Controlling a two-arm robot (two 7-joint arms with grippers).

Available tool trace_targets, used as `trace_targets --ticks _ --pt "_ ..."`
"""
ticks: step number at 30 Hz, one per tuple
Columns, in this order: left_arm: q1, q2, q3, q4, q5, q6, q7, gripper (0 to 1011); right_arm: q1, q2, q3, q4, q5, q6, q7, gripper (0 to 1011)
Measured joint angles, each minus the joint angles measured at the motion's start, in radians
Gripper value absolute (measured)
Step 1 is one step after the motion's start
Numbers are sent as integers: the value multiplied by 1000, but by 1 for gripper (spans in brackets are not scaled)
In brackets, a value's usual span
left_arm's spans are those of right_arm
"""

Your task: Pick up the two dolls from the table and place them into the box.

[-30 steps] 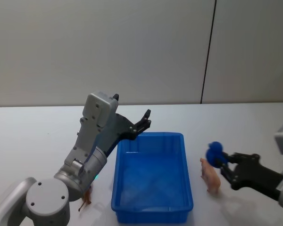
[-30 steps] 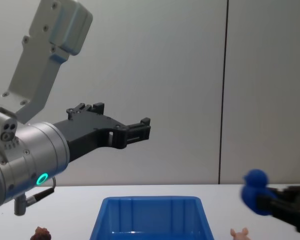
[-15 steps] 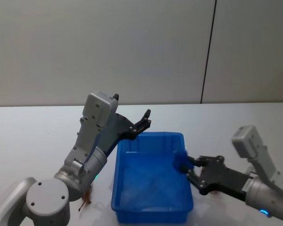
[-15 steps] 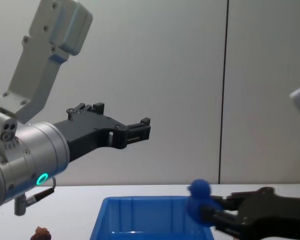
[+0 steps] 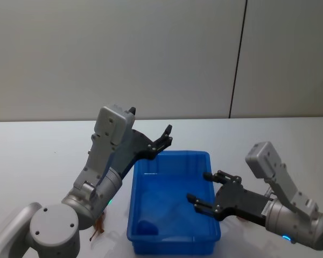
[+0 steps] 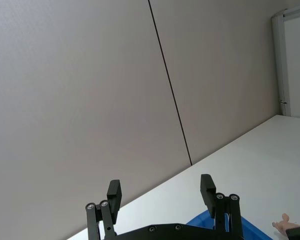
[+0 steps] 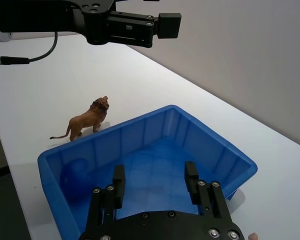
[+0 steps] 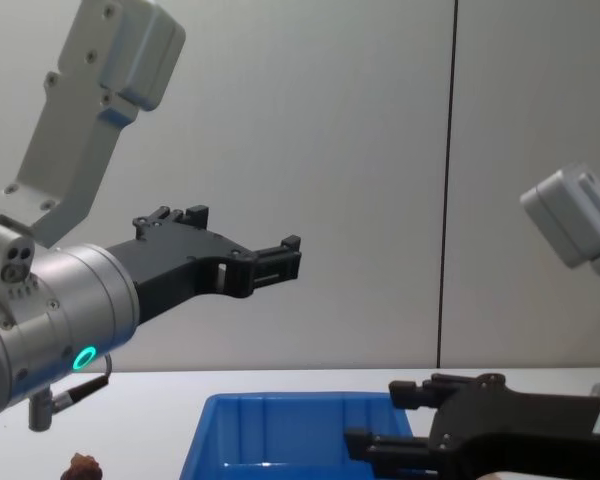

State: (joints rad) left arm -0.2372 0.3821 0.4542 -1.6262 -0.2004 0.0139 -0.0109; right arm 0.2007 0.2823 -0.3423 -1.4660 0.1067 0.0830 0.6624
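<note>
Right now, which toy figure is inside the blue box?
The blue figure, in the box's near left corner. The brown lion stands outside it on the table. The open right claw hovers over the box; the left claw is raised, open.

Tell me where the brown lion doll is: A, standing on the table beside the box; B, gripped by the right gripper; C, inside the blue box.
A: the brown lion doll stands on the table outside the box, and the right gripper is open and empty over the box.
</note>
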Motion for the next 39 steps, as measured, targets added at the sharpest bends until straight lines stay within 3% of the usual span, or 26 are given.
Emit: trace_targets --ticks 11,27,39 --pt "0 0 0 0 0 0 0 1001 11 6 12 9 20 0 -42 994" --pt "0 0 0 0 0 0 0 1001 -5 38 46 28 62 63 -147 1001" --pt "0 0 0 0 0 0 0 1001 -6 48 49 66 51 123 -164 1001"
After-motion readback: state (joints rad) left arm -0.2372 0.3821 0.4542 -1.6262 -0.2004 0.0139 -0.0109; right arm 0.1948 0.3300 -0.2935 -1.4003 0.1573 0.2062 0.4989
